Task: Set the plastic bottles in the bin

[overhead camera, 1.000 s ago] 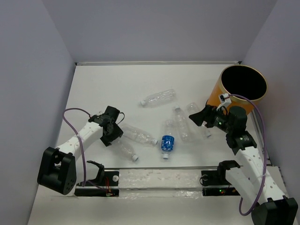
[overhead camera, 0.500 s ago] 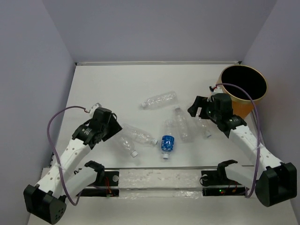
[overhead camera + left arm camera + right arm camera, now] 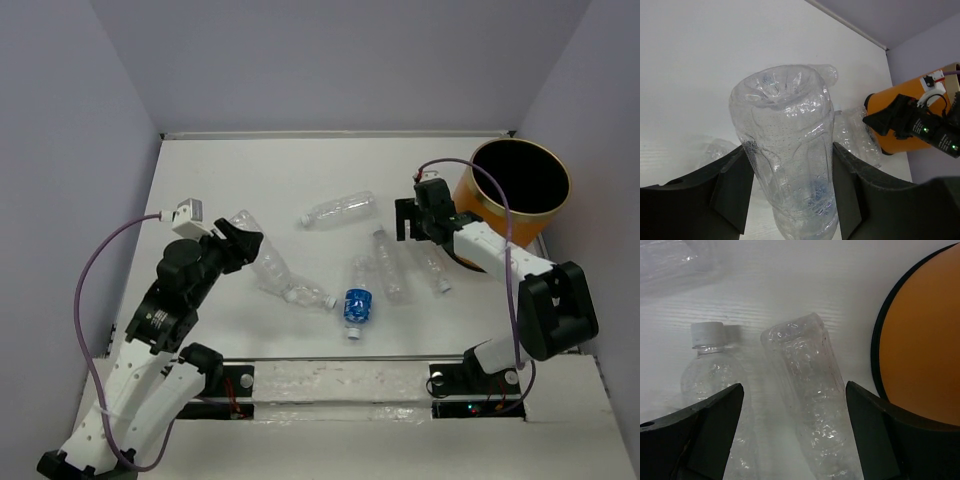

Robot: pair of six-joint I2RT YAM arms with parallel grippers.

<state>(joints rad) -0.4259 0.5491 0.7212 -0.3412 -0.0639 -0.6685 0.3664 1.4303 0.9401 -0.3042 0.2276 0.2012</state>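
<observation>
The left tool (image 3: 243, 247) is clenched on a clear bottle (image 3: 785, 145), now lifted off the table (image 3: 250, 170); a second ago it sat low there. The right tool (image 3: 412, 218), jaws spread and empty, has swung farther out. A crumpled bottle (image 3: 810, 405) lies below its gap, a capped bottle (image 3: 715, 375) by its left finger. The bin (image 3: 920, 340) stands just beyond its right finger.

The overhead view looks down on the whole table (image 3: 300, 170); both close-up wrist views share the bin (image 3: 925, 340).
</observation>
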